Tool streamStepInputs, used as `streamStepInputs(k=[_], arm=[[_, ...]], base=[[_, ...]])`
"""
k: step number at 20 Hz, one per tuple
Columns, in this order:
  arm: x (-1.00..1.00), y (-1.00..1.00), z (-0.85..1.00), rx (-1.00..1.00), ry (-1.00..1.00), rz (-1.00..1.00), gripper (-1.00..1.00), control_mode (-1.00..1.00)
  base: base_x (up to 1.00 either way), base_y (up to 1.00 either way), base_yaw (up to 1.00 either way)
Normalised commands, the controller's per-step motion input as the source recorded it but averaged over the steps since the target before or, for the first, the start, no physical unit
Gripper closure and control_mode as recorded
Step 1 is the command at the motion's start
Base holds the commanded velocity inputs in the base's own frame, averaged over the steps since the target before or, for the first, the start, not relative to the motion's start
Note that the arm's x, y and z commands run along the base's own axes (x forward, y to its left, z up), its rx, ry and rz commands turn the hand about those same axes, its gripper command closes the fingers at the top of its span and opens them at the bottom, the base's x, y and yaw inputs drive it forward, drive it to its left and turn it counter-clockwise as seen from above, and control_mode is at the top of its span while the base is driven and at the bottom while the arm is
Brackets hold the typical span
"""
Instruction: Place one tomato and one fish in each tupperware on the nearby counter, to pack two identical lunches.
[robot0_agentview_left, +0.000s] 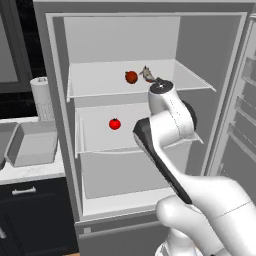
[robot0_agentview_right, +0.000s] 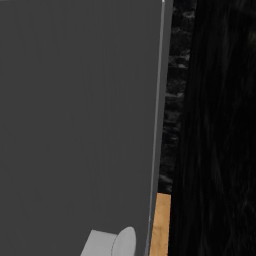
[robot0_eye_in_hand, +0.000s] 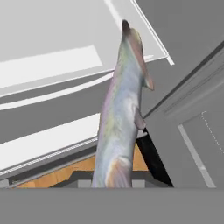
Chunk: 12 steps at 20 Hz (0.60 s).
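My gripper (robot0_agentview_left: 153, 80) is inside the open fridge at the upper shelf, shut on a silvery fish (robot0_agentview_left: 146, 74). In the hand view the fish (robot0_eye_in_hand: 122, 113) stands out lengthwise from between the jaws, which it hides. One tomato (robot0_agentview_left: 131, 77) lies on the upper shelf just left of the fish. A second tomato (robot0_agentview_left: 115, 124) sits on the middle shelf. To the fridge's left, a light grey tupperware (robot0_agentview_left: 32, 143) rests on the white counter (robot0_agentview_left: 30, 172). The edge of a darker tupperware (robot0_agentview_left: 4, 140) shows beside it.
The fridge door (robot0_agentview_left: 240, 105) stands open on the right, close to my arm. A paper towel roll (robot0_agentview_left: 42, 97) stands behind the trays. Dark cabinets (robot0_agentview_left: 30, 210) sit below the counter. A flat grey panel (robot0_agentview_right: 75, 125) blocks the right base view.
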Motion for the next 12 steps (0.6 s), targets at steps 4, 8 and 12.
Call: streamStepInputs(k=[4,8,12], arm=[[-0.71,-0.33,0.17,0.04,-0.01,0.29,1.00,-1.00],[-0.25,-0.15,0.06,0.02,-0.03,0.33,1.00,-1.00],[-0.01,-0.18,0.09,0.01,-0.02,0.22,1.00,-1.00]], base=[[0.00,0.00,0.00],[0.00,0.00,0.00],[0.00,0.00,0.00]])
